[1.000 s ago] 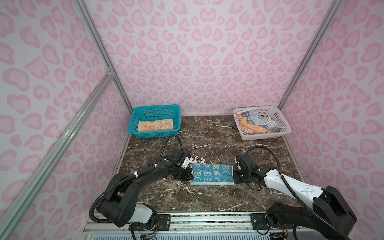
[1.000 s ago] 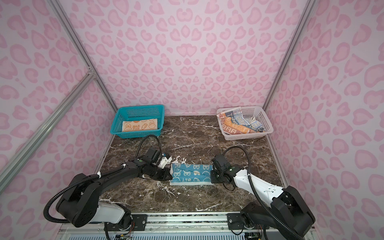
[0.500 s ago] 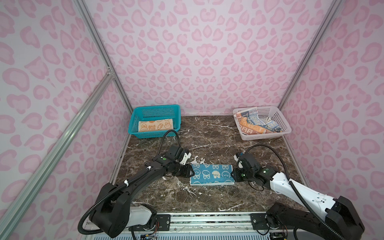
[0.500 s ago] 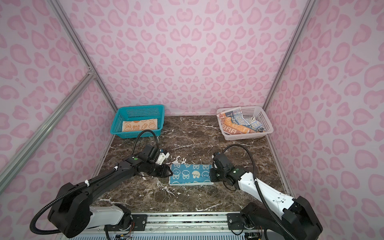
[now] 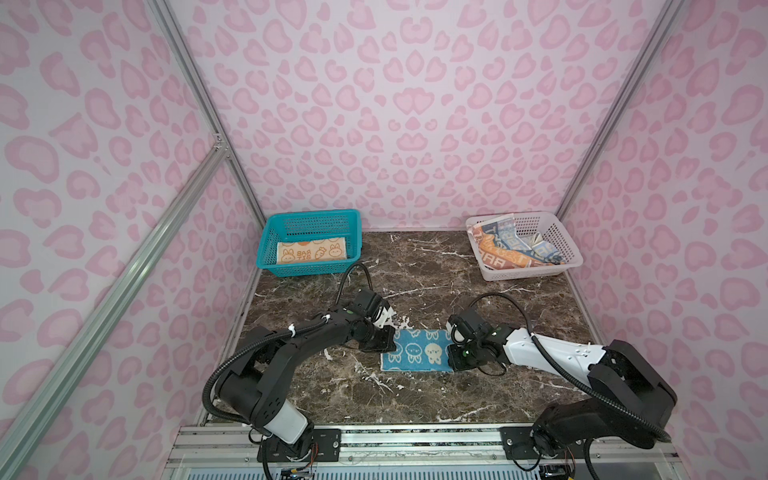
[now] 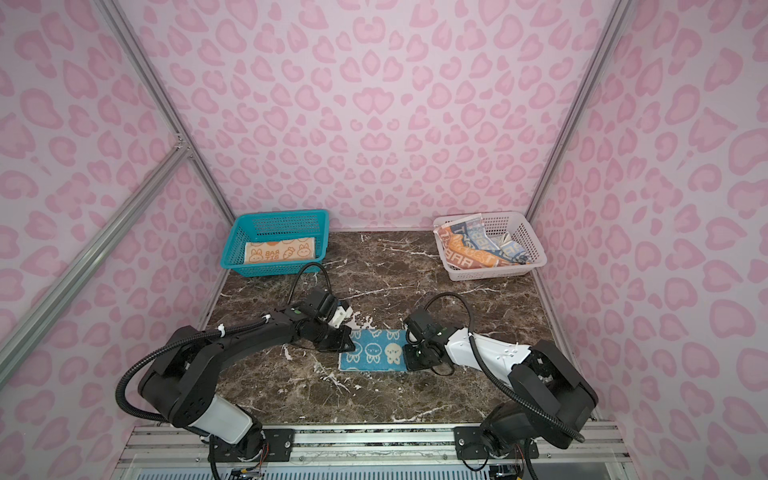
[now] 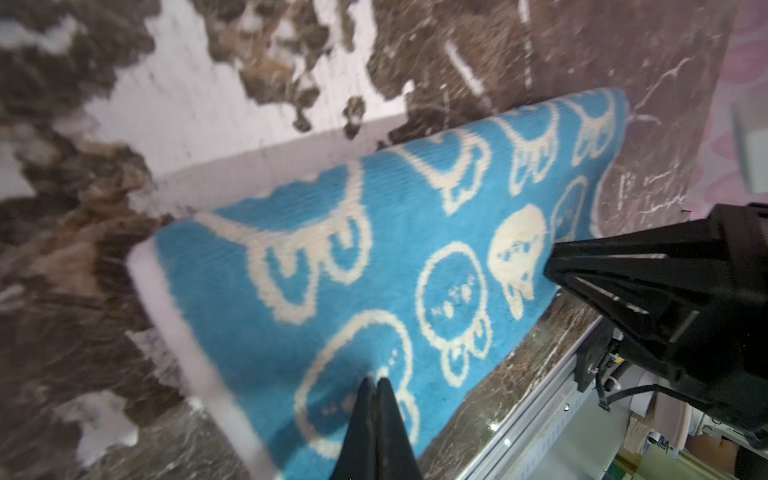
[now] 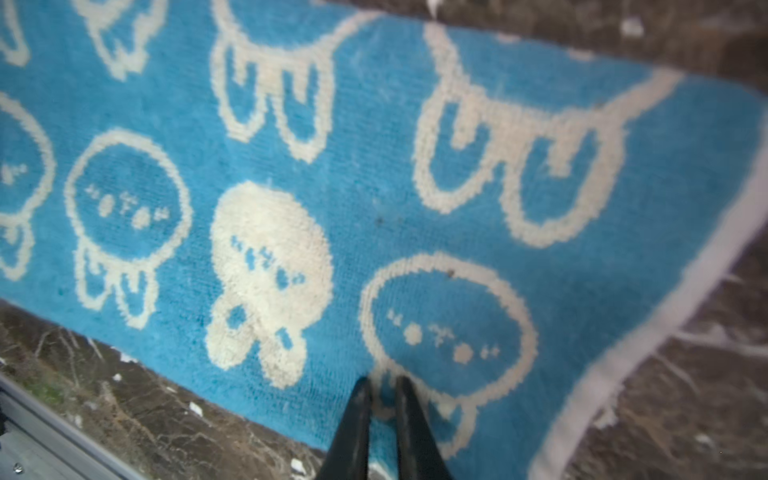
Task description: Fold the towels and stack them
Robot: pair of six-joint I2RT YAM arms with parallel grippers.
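There it was on the orange towel in the teal basket, far left corner of the worktop: "RAB" over "BIT". In the white basket, far right corner, the crumpled lettered towel showed big block letters, only "BAR" clear.

Teal basket and white basket on marble tabletop

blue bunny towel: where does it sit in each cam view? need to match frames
Both top views: blue towel lies flat, low centre, on the marble table.
Left wrist: crosses the middle diagonally.
Right wrist: fills most of the picture.
Shared landmark: its one solid cream bunny, visible in all four.
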